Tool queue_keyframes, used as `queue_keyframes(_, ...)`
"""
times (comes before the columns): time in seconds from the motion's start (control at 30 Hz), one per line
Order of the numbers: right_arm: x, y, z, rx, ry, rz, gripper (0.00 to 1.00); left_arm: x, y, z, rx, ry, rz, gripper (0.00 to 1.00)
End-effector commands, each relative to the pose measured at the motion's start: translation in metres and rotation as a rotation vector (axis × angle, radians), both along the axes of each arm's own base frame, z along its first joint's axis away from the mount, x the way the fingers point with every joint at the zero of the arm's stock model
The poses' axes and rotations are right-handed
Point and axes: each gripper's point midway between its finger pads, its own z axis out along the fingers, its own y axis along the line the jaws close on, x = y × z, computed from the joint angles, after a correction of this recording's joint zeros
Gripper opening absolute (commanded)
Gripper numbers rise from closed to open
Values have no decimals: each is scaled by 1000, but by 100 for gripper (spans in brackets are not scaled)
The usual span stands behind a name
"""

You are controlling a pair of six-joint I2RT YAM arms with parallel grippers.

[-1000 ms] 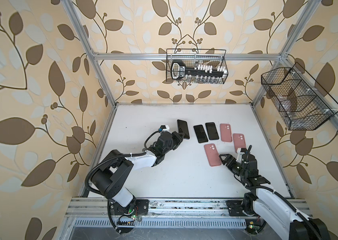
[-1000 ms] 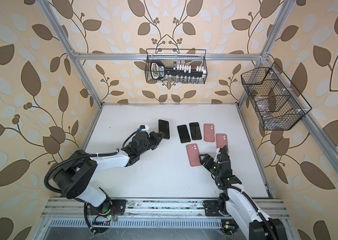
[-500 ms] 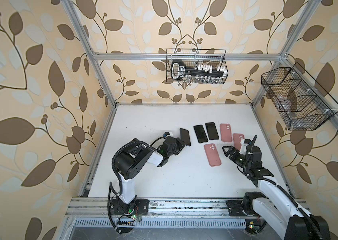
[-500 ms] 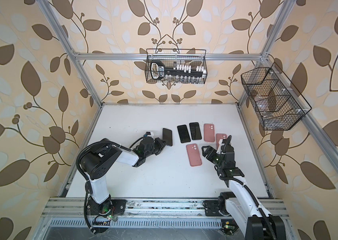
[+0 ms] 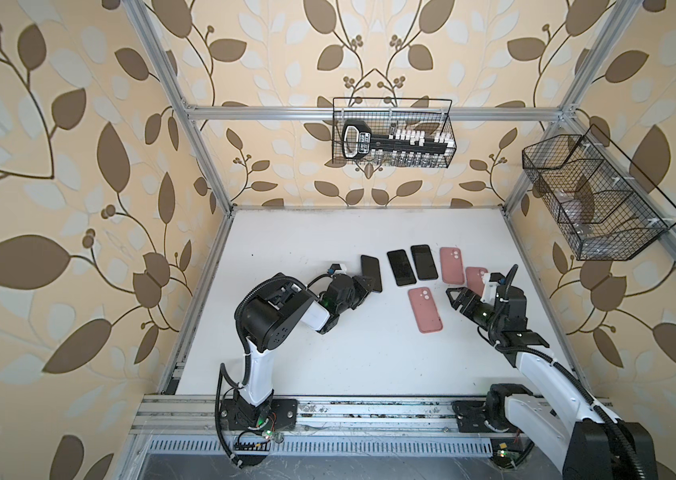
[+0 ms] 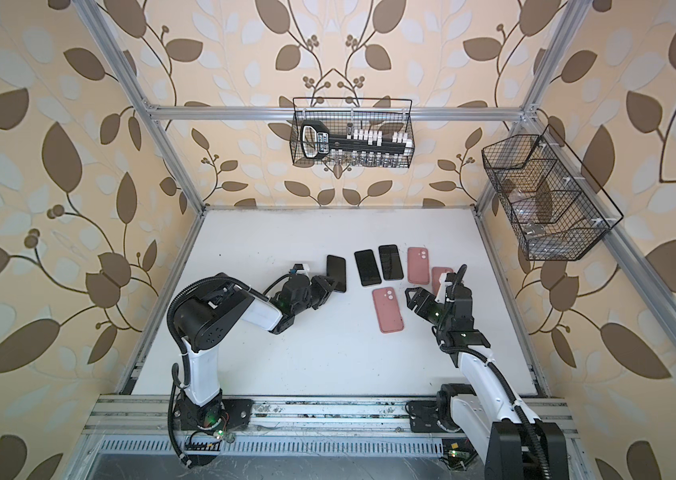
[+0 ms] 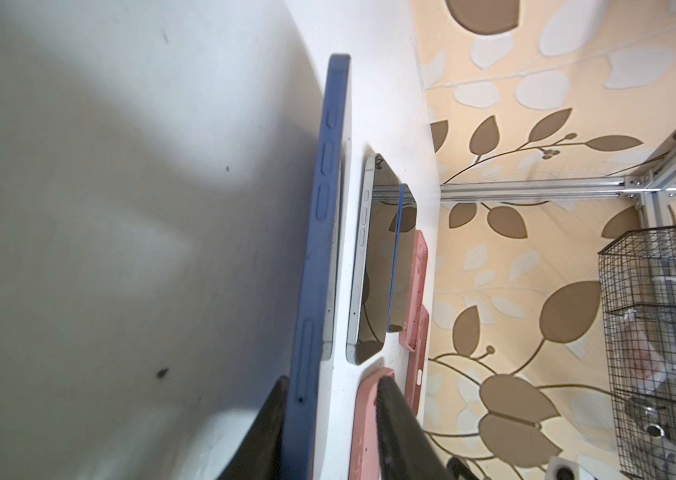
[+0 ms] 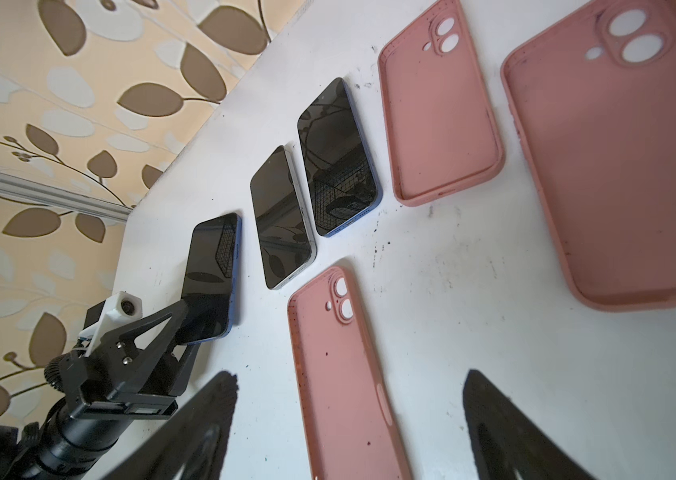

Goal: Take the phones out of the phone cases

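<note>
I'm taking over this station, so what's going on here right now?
Three pink phone cases lie empty on the white table beside three screen-up phones. The left gripper is at the near end of the leftmost phone, a blue-edged one, jaws apart around it, not clamped. The right gripper hovers open by the cases, holding nothing.

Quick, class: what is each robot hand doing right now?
Left hand: open, straddling the end of the blue-edged black-screened phone, not clamped.
Right hand: open, empty.
</note>
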Motion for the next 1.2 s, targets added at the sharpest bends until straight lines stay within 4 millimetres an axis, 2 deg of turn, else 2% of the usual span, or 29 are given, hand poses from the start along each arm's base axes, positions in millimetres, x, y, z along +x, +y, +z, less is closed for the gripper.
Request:
queue_keyframes(0.0,8,0,10,-25,-36,28,86,5,4,13,12,-59,17,46)
queue_keyframes(0.27,14,-2,11,-46,-40,33,88,-1,13,6,65,-34,30,72)
queue_keyframes(0.37,17,-4,15,-60,-49,36,90,-4,18,5,95,-23,41,85)
queue_keyframes(0.4,19,-4,17,-65,-55,37,93,-6,21,6,115,-21,43,94)
queue_keyframes(0.43,21,-5,18,-71,-61,38,95,-8,23,6,135,-18,41,99)
queue_keyframes(0.47,23,-6,21,-77,-72,40,100,-10,26,7,163,-12,40,99)
queue_keyframes(0.53,28,-10,27,-96,-99,39,100,-15,36,11,227,-7,46,99)
queue_keyframes(0.63,36,-14,39,-126,-152,46,100,-21,53,29,356,-26,52,99)
queue_keyframes(0.7,40,-18,43,-163,-165,44,100,-25,71,45,472,-30,66,99)
queue_keyframes(0.8,48,-27,39,-223,-124,27,100,-30,98,66,668,-33,70,99)
queue_keyframes(0.83,50,-32,38,-249,-107,18,100,-32,108,84,708,-67,90,99)
queue_keyframes(0.93,63,-38,41,-304,-95,31,100,-33,153,114,893,-150,205,99)
queue_keyframes(1.03,79,-41,45,-327,-111,37,100,-41,207,147,1142,-247,353,99)
queue_keyframes(1.1,91,-34,49,-312,-162,119,100,-44,239,152,1206,-236,373,99)
queue_keyframes(1.17,97,-36,41,-280,-145,128,100,-42,258,145,1193,-263,339,99)
